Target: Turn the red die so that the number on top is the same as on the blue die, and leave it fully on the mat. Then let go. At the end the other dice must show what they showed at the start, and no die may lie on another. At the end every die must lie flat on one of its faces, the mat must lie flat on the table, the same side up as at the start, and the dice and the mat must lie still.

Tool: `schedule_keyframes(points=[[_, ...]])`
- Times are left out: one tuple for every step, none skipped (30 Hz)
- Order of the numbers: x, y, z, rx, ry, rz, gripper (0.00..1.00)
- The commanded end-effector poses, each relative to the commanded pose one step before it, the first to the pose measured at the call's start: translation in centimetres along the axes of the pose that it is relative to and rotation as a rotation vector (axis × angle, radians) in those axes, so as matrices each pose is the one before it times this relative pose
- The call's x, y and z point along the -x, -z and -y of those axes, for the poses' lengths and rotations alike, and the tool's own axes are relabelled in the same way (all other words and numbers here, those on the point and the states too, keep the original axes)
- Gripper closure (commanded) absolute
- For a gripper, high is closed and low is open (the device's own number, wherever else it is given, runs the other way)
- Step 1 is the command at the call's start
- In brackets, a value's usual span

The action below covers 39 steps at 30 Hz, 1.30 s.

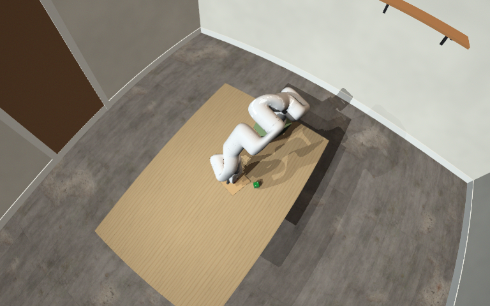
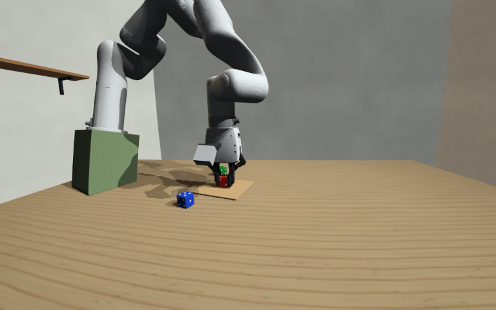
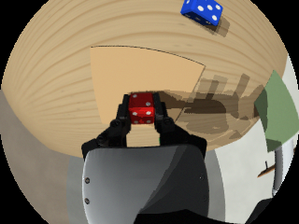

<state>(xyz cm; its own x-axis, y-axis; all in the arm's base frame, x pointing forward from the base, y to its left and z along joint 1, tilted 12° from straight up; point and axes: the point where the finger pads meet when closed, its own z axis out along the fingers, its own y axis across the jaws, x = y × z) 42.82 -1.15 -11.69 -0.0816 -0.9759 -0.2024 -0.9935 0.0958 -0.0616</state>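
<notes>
My gripper (image 1: 231, 181) (image 2: 224, 183) (image 3: 141, 101) points down over the mat (image 1: 236, 188) (image 2: 241, 187) (image 3: 111, 70) and is shut on the red die (image 2: 223, 181) (image 3: 141, 108). The die is level, at or just above the mat; any small gap is hidden. In the wrist view its side away from the gripper body shows two pips, its face nearer the body several. The blue die (image 2: 185, 200) (image 3: 202, 10) lies flat on the table off the mat, several pips on top; the arm hides it in the top view. The green die (image 1: 256, 184) (image 2: 223, 170) lies off the mat.
The green pedestal (image 2: 113, 161) (image 3: 278, 112) carries the arm's base on the wooden table (image 1: 173, 216) (image 2: 292, 248). In the exterior view the green die stands behind the red die and the fingers. A wooden shelf (image 1: 426, 20) (image 2: 32, 67) is on the wall, away from the dice.
</notes>
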Motion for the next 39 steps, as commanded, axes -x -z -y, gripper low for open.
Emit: schedule_keyframes(points=[[-0.010, 0.087, 0.143, -0.00297, 0.00025, -0.00019, 0.73], [0.000, -0.016, 0.000, 0.00000, 0.00000, 0.00000, 0.73], [0.000, -0.020, 0.000, 0.00000, 0.00000, 0.00000, 0.73], [0.000, -0.023, 0.000, 0.00000, 0.00000, 0.00000, 0.73], [0.000, -0.026, 0.000, 0.00000, 0.00000, 0.00000, 0.73], [0.000, -0.029, 0.000, 0.00000, 0.00000, 0.00000, 0.73], [0.000, -0.031, 0.000, 0.00000, 0.00000, 0.00000, 0.73], [0.000, -0.032, 0.000, 0.00000, 0.00000, 0.00000, 0.73], [0.000, -0.032, 0.000, 0.00000, 0.00000, 0.00000, 0.73], [0.000, -0.031, 0.000, 0.00000, 0.00000, 0.00000, 0.73], [0.000, -0.029, 0.000, 0.00000, 0.00000, 0.00000, 0.73], [0.000, -0.027, 0.000, 0.00000, 0.00000, 0.00000, 0.73], [0.000, -0.023, 0.000, 0.00000, 0.00000, 0.00000, 0.73], [0.000, -0.020, 0.000, 0.00000, 0.00000, 0.00000, 0.73], [0.000, 0.000, 0.000, 0.00000, 0.00000, 0.00000, 0.73], [0.000, 0.000, 0.000, 0.00000, 0.00000, 0.00000, 0.73], [0.000, -0.016, 0.000, 0.00000, 0.00000, 0.00000, 0.73], [0.000, -0.012, 0.000, 0.00000, 0.00000, 0.00000, 0.73], [0.000, -0.008, 0.000, 0.00000, 0.00000, 0.00000, 0.73], [0.000, -0.004, 0.000, 0.00000, 0.00000, 0.00000, 0.73], [0.000, -0.002, 0.000, 0.00000, 0.00000, 0.00000, 0.73], [0.000, 0.000, 0.000, 0.00000, 0.00000, 0.00000, 0.73], [0.000, 0.000, 0.000, 0.00000, 0.00000, 0.00000, 0.73], [0.000, 0.000, 0.000, 0.00000, 0.00000, 0.00000, 0.73], [0.000, 0.000, 0.000, 0.00000, 0.00000, 0.00000, 0.73], [0.000, 0.000, 0.000, 0.00000, 0.00000, 0.00000, 0.73], [0.000, 0.000, 0.000, 0.00000, 0.00000, 0.00000, 0.73], [0.000, 0.000, 0.000, 0.00000, 0.00000, 0.00000, 0.73], [0.000, 0.000, 0.000, 0.00000, 0.00000, 0.00000, 0.73], [0.000, 0.000, 0.000, 0.00000, 0.00000, 0.00000, 0.73], [0.000, 0.000, 0.000, 0.00000, 0.00000, 0.00000, 0.73], [0.000, 0.000, 0.000, 0.00000, 0.00000, 0.00000, 0.73], [0.000, 0.000, 0.000, 0.00000, 0.00000, 0.00000, 0.73], [0.000, 0.000, 0.000, 0.00000, 0.00000, 0.00000, 0.73], [0.000, 0.000, 0.000, 0.00000, 0.00000, 0.00000, 0.73], [0.000, 0.000, 0.000, 0.00000, 0.00000, 0.00000, 0.73], [0.000, 0.000, 0.000, 0.00000, 0.00000, 0.00000, 0.73], [0.000, 0.000, 0.000, 0.00000, 0.00000, 0.00000, 0.73], [0.000, 0.000, 0.000, 0.00000, 0.00000, 0.00000, 0.73]])
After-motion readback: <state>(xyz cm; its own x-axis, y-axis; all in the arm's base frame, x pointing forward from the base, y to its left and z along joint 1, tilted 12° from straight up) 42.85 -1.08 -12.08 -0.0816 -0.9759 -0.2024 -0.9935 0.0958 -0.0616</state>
